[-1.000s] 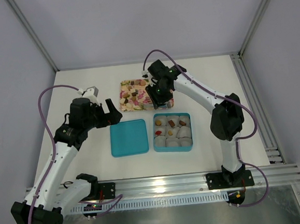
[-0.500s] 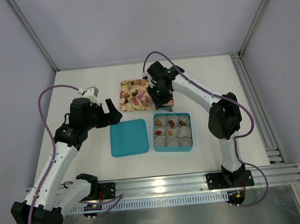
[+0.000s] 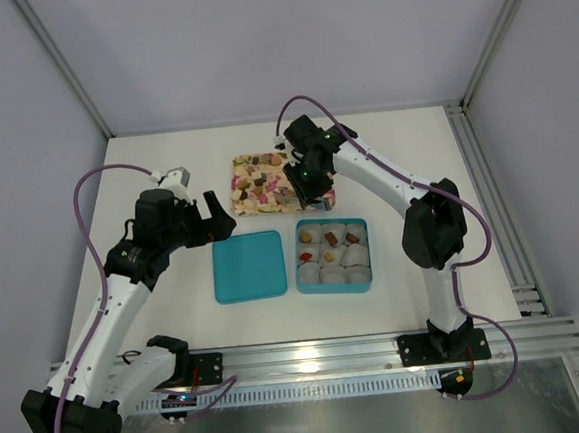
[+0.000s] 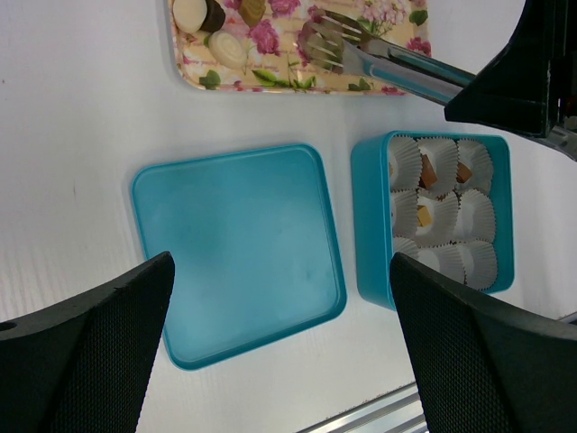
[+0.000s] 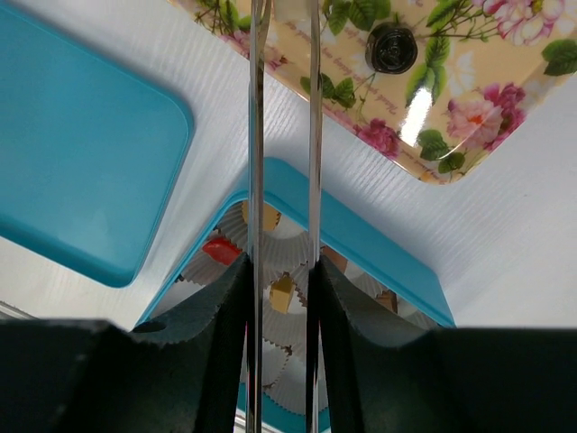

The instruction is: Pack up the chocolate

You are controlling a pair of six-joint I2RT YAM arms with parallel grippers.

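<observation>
Several chocolates [image 3: 258,179] lie on the pink-and-cream flowered tray [image 3: 241,206]; a few more sit in crinkled cups in the open teal box [image 3: 300,276]. My right gripper [image 3: 304,178] is shut on metal tongs [image 5: 255,135], whose two arms stand a little apart and reach over the tray [image 5: 469,99] near a dark round chocolate [image 5: 391,47]. In the left wrist view the tongs [image 4: 388,59] have their tips low over the tray [image 4: 297,79]; whether they hold a piece I cannot tell. My left gripper [image 3: 212,218] is open and empty above the teal lid [image 4: 239,248].
The teal lid [image 3: 247,266] lies flat left of the box. The box [image 4: 370,225] holds light brown pieces [image 4: 426,171] and a red one [image 5: 223,250] in its back and middle cups; front cups look empty. Frame posts stand at the far corners.
My right gripper with the tongs has edged a little from the box's back edge toward the tray. The left arm has not moved.
</observation>
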